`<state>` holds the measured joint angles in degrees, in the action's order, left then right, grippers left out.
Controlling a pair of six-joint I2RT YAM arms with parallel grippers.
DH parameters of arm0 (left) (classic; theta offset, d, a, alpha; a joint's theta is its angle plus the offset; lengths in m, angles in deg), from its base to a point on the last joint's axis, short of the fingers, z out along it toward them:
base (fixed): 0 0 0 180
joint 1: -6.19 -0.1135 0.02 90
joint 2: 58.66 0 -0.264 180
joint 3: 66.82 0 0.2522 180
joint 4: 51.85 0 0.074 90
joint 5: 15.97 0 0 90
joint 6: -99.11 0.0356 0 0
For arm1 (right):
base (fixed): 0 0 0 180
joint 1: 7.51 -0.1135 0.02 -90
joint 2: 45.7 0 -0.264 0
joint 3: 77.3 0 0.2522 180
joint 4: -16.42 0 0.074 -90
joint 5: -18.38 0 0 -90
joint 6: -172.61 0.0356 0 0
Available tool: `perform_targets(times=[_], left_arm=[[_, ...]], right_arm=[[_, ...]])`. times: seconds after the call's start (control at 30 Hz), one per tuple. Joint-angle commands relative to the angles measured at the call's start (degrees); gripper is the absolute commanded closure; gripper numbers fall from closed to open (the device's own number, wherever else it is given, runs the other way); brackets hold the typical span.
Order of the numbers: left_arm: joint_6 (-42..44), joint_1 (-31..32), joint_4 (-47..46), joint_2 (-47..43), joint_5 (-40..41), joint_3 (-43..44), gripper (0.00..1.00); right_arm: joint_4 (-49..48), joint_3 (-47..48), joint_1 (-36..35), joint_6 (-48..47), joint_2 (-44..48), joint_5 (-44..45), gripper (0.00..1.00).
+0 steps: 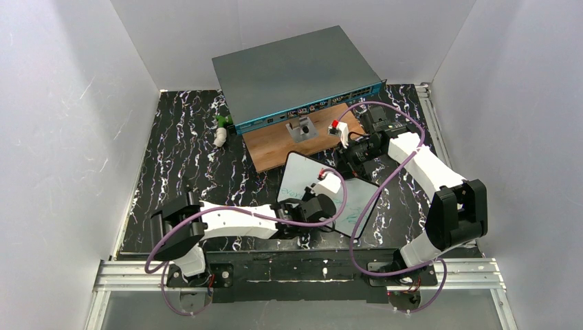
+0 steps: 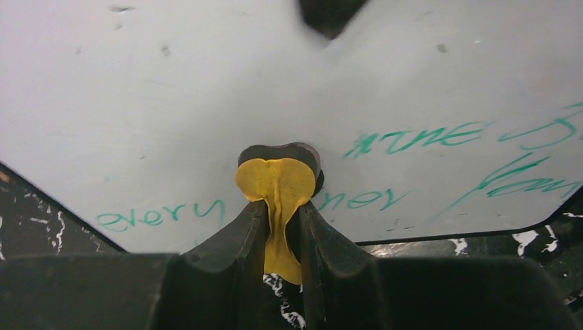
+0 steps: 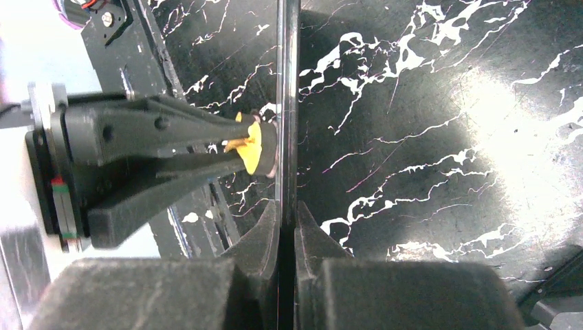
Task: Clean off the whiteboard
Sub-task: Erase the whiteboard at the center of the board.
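The whiteboard (image 1: 297, 176) is lifted off the black marbled table, and my right gripper (image 3: 287, 221) is shut on its edge; in the right wrist view the whiteboard (image 3: 287, 82) shows edge-on as a thin vertical line. My left gripper (image 2: 282, 214) is shut on a small yellow eraser pad (image 2: 278, 182) with a dark felt face, pressed against the whiteboard (image 2: 206, 96). Green handwriting (image 2: 426, 137) runs across the lower and right parts of the board. From the right wrist, the eraser pad (image 3: 256, 148) touches the board's left face. In the top view, my left gripper (image 1: 323, 190) and right gripper (image 1: 342, 167) meet at the board.
A large grey box with a teal front (image 1: 295, 72) stands at the back, with a brown wooden board (image 1: 271, 150) before it carrying a small metal piece (image 1: 300, 129). A green and white object (image 1: 221, 130) lies at the back left. White walls close in three sides.
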<state>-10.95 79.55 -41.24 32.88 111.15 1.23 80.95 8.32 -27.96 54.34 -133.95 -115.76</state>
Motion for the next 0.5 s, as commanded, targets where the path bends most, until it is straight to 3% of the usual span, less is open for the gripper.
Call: perform_targets(times=[0.0,0.2,0.47], left_arm=[[1.9,2.8,-3.0,3.8,0.1,6.0,1.0],[1.8,3.8,-1.3,8.2,1.1,10.4,1.0],[1.3,3.5,-0.1,6.2,6.1,8.3,1.0]], right_arm=[[1.4,0.1,-1.4,-3.7,-0.3,1.9,0.99],[1.4,0.1,-1.4,-3.7,-0.6,1.6,0.99],[1.4,0.2,-1.4,-3.5,-0.8,1.7,0.99]])
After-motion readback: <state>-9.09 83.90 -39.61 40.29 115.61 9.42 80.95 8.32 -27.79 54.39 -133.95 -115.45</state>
